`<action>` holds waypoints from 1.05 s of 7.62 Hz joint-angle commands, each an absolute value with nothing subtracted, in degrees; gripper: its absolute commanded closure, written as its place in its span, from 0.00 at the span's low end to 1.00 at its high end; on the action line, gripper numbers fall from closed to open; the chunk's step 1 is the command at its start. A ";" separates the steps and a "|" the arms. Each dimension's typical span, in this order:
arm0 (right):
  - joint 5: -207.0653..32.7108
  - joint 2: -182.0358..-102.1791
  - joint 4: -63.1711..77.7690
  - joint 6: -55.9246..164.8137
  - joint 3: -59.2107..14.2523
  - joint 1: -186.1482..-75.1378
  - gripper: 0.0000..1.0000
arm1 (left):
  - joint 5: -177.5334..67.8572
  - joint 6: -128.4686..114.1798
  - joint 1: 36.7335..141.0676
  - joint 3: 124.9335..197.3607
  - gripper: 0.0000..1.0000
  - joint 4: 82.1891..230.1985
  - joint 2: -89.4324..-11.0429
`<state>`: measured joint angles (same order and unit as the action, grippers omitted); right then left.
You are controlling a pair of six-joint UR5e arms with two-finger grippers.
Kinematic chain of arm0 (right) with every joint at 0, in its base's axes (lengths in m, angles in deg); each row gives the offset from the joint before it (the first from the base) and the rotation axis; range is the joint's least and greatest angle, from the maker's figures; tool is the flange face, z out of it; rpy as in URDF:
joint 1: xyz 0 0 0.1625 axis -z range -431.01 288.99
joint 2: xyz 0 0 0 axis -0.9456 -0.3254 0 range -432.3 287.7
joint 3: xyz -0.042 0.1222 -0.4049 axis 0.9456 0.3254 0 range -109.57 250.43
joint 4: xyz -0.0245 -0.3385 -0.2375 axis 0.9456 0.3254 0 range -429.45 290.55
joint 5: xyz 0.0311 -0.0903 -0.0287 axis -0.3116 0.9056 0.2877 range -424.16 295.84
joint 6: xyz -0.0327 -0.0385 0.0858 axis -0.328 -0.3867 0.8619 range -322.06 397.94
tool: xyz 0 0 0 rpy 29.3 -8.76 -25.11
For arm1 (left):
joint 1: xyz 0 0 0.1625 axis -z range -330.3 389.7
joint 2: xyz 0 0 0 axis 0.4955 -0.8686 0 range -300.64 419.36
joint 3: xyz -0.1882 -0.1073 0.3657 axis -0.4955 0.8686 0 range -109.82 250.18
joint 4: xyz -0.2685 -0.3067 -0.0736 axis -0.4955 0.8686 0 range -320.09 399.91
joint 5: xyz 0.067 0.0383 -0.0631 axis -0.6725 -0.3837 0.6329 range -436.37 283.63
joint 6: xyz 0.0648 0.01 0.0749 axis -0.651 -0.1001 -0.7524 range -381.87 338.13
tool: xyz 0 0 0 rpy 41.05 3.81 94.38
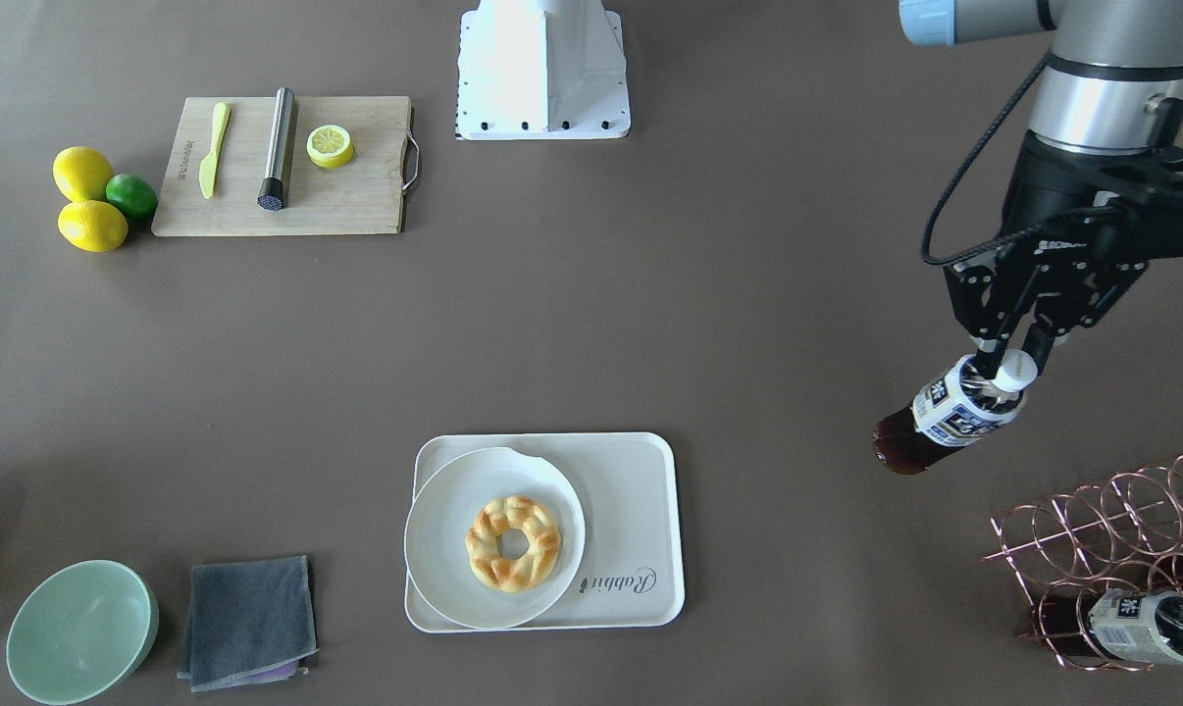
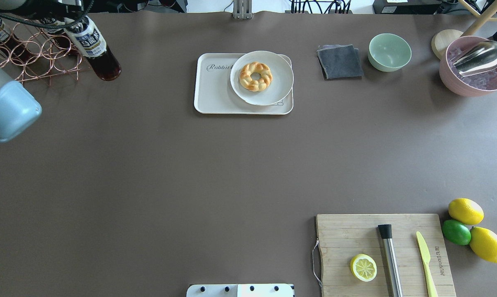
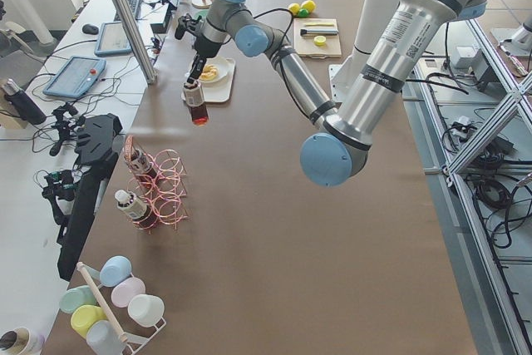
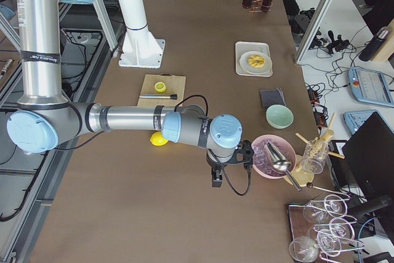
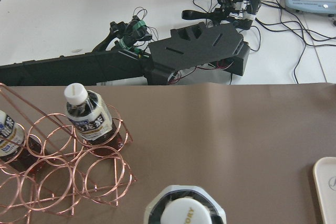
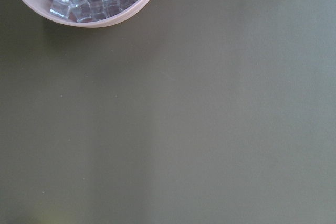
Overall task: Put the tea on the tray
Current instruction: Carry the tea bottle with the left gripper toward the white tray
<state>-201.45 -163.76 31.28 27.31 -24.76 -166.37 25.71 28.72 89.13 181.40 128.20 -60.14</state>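
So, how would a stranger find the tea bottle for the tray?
Find the copper wire rack on the robot's left. The tea bottle hangs clear of it, gripped by the left pincer. The other bottles sit inside the rack.

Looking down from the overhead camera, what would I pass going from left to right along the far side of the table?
copper wire rack → tea bottle → tray → grey cloth → green bowl → pink bowl of ice
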 commanded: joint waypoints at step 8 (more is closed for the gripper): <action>-202.67 -162.83 31.27 29.24 -27.30 -167.60 0.00 | 2.06 46.06 50.74 179.78 1.00 121.30 -78.53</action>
